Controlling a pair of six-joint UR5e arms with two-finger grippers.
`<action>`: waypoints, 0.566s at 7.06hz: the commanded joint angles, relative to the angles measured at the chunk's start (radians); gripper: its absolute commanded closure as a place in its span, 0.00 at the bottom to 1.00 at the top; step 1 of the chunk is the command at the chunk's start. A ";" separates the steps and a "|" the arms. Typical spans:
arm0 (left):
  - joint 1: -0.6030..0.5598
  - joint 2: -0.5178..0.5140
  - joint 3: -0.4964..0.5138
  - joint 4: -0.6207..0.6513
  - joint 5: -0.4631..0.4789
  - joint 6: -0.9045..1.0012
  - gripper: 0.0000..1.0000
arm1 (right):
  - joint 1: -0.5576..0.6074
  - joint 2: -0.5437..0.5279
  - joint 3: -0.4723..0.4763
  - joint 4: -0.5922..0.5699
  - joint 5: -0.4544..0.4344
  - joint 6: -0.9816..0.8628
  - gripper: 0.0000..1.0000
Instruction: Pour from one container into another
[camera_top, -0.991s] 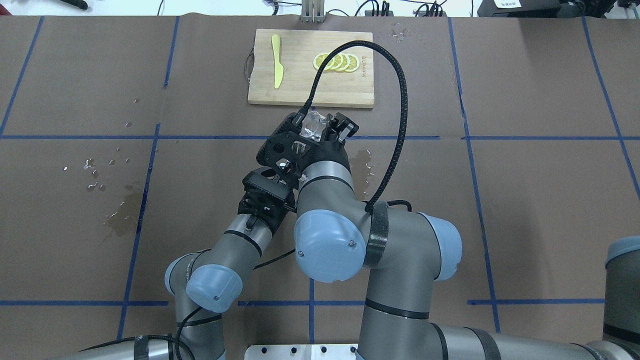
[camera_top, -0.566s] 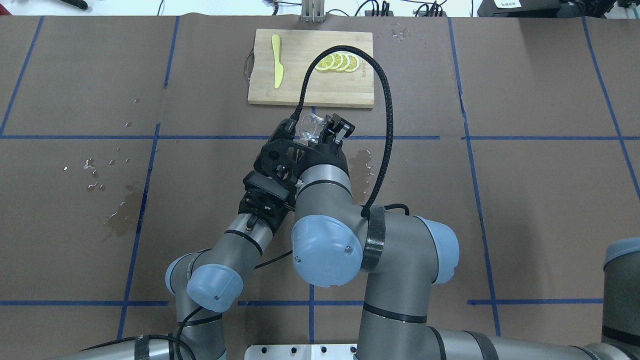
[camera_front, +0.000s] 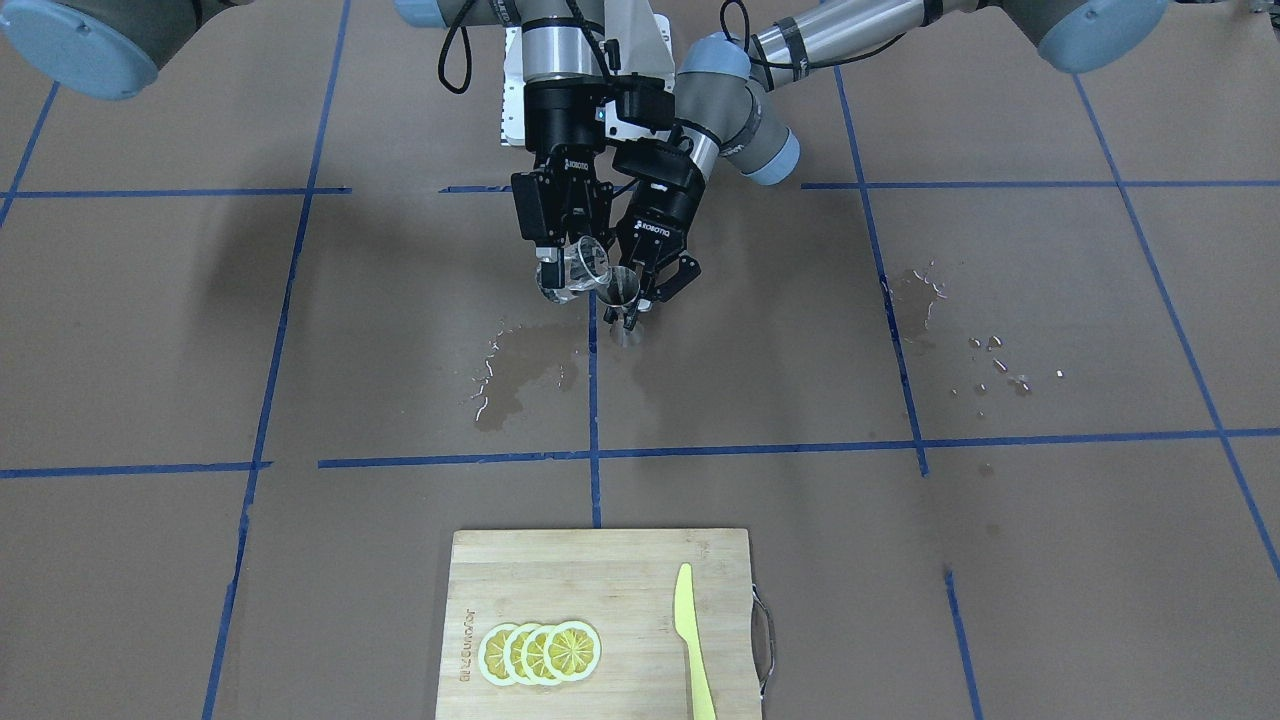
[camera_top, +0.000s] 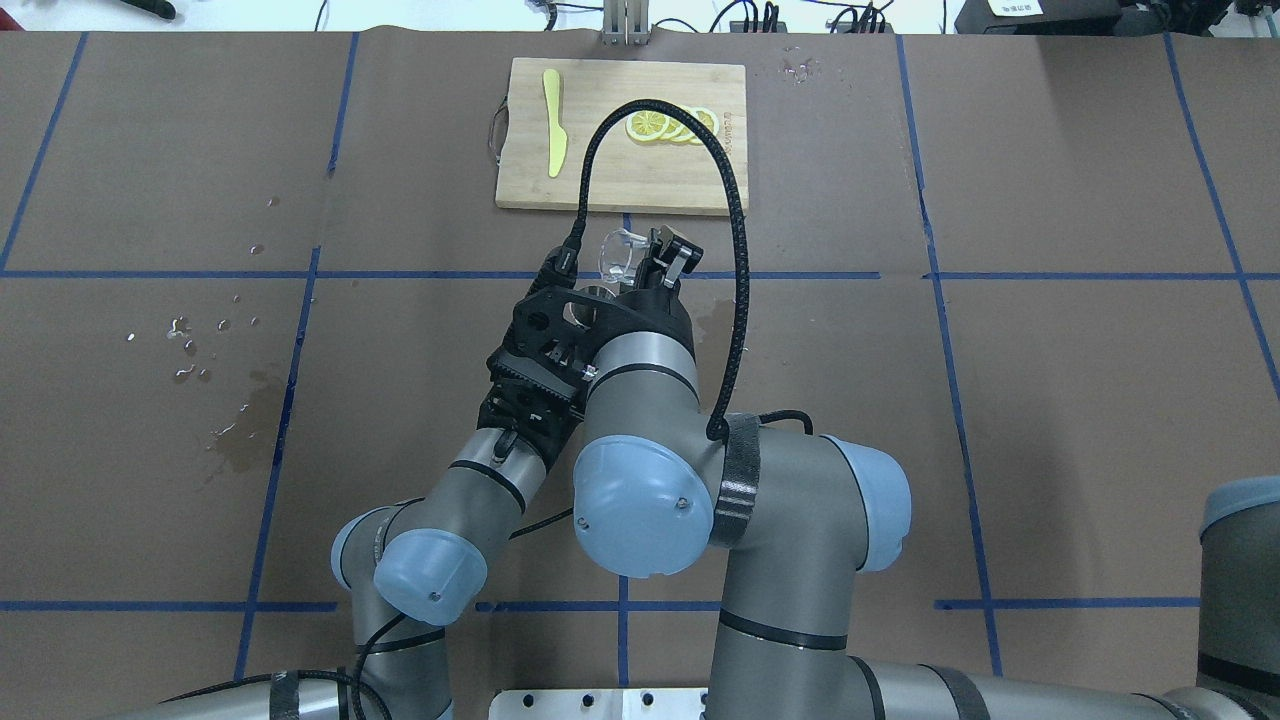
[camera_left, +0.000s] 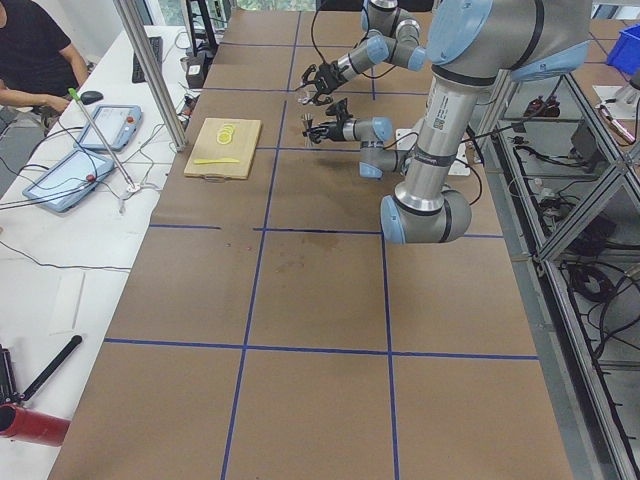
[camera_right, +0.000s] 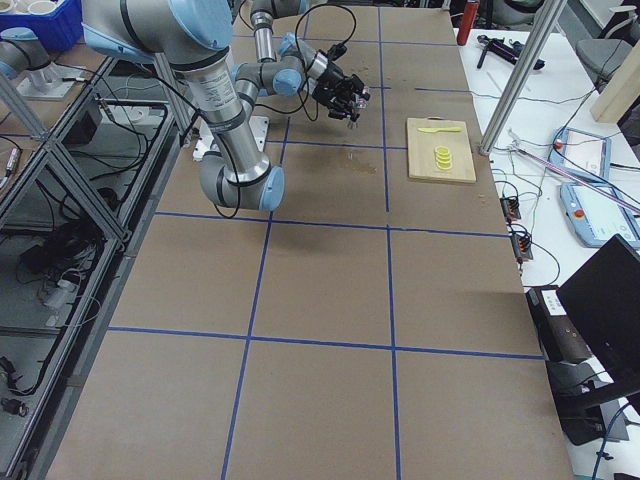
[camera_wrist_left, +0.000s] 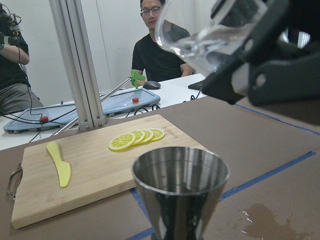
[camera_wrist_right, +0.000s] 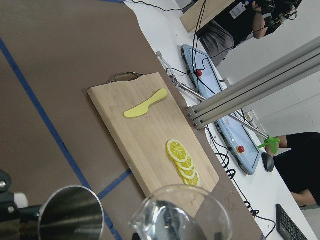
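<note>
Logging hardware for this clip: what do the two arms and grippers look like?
The left arm and right arm are silver-grey tubes with pale-blue joint caps. The left gripper and right gripper are black, two-fingered, white-lettered. A black braided cable loops from the right wrist.

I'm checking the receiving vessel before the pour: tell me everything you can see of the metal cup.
The metal cup is a shiny steel-looking cone, wide at its open round rim, narrowing downward, mirroring the room. It stands upright in the left hand. Whether it holds liquid is unclear. The tilted glass jug, held by the right hand, hangs just above its rim without touching; no stream shows.
</note>
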 joint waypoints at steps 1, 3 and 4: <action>0.000 0.000 -0.003 0.000 0.000 0.022 1.00 | -0.002 0.013 -0.003 -0.008 -0.013 -0.068 1.00; 0.000 0.000 -0.003 -0.002 0.000 0.033 1.00 | -0.002 0.016 -0.010 -0.008 -0.016 -0.140 1.00; 0.000 0.000 -0.004 -0.002 0.000 0.033 1.00 | -0.002 0.014 -0.015 -0.008 -0.019 -0.179 1.00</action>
